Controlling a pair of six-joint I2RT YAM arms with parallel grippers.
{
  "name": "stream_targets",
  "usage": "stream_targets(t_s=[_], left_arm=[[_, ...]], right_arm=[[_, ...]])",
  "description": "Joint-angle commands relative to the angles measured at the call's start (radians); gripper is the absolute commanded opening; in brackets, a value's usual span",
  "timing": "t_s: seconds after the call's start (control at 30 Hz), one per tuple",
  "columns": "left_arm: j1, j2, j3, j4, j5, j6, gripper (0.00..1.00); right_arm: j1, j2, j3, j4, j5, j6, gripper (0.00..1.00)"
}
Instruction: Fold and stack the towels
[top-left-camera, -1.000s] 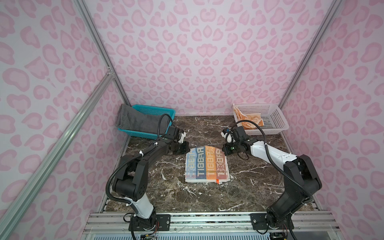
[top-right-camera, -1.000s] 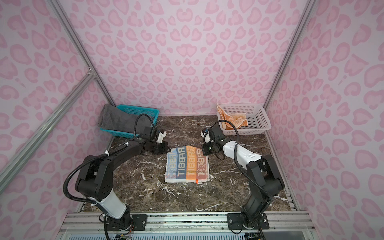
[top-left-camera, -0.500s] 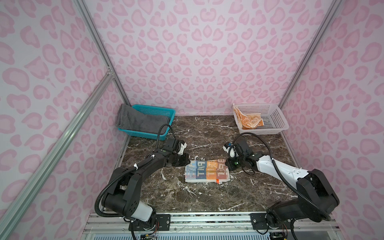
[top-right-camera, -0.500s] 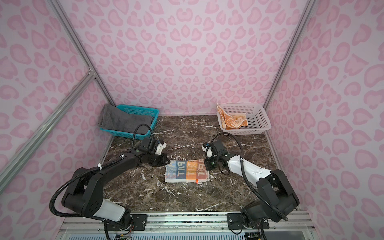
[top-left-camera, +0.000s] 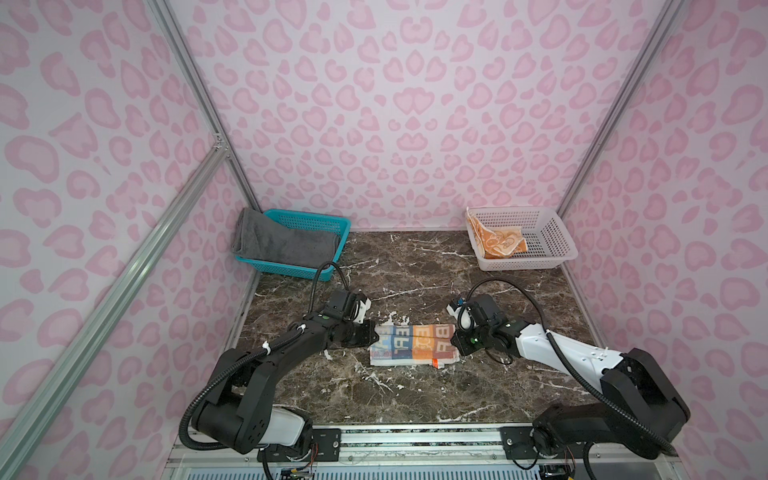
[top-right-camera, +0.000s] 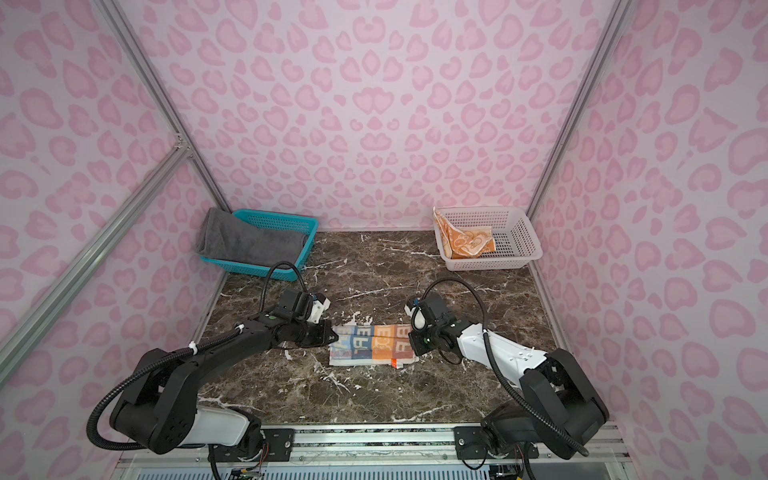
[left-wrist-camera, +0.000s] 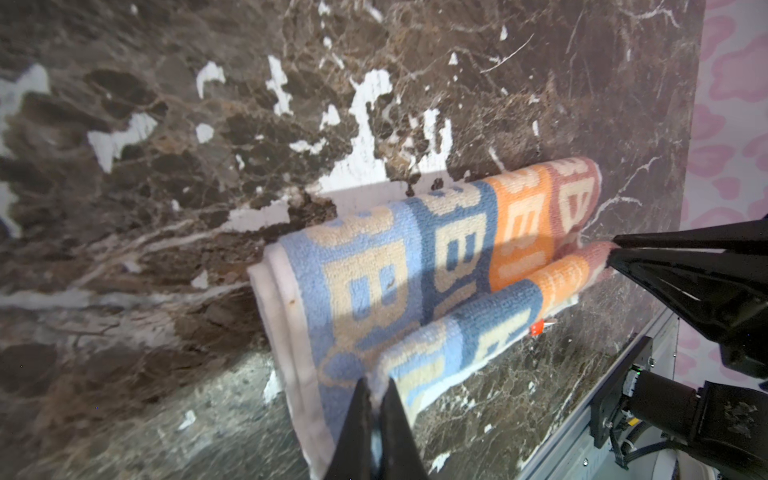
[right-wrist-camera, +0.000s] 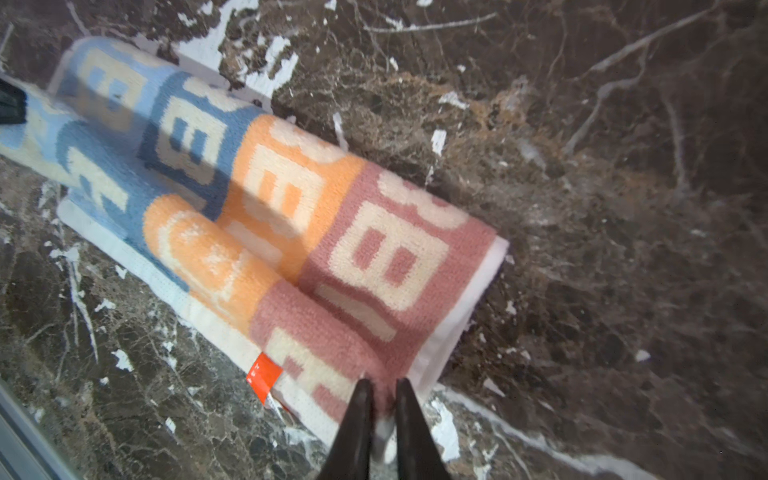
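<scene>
Since a second ago the lettered towel (top-left-camera: 411, 345) is folded narrower, and both grippers sit nearer the front. Fingertips are hidden in both top views. Wrist views: left gripper (left-wrist-camera: 377, 411) clamped on the upper flap's blue end; right gripper (right-wrist-camera: 382, 415) fingers slightly parted, pink corner between, grip unclear. Strip lies mid table (top-left-camera: 415, 399). Far back: grey towel (top-left-camera: 282, 243) in teal basket (top-left-camera: 328, 222), orange towel (top-left-camera: 500, 245) in white basket (top-left-camera: 548, 237).

Blue-orange-pink lettered towel (top-left-camera: 413, 345), grey towel (top-left-camera: 282, 243), orange towel (top-left-camera: 500, 245) with white faces, teal basket (top-left-camera: 309, 216), white basket (top-left-camera: 548, 237), brown white-veined table (top-left-camera: 415, 270), pink-blotched walls (top-left-camera: 395, 104)
</scene>
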Motion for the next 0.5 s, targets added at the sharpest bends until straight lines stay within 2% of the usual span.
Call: stream_targets(t_s=[0.0,0.07,0.2,0.3,0.47], left_arm=[[-0.001,0.006,-0.017,0.011,-0.021,-0.027,0.15],[-0.001,-0.021,-0.026,0.003,-0.032,-0.036,0.21],[-0.001,-0.096,-0.021,-0.054,-0.065,-0.035,0.46],[-0.002,-0.137,-0.005,-0.093,-0.091,-0.030,0.50],[-0.001,-0.121,0.055,-0.095,-0.085,-0.031,0.50]], right_arm=[[0.017,0.001,-0.010,-0.003,0.018,0.026,0.27],[0.024,-0.025,-0.021,-0.010,0.028,0.035,0.32],[0.026,-0.116,-0.050,-0.021,0.056,0.049,0.41],[0.025,-0.168,-0.057,-0.021,0.072,0.043,0.47],[0.024,-0.129,-0.012,-0.015,0.049,0.029,0.46]])
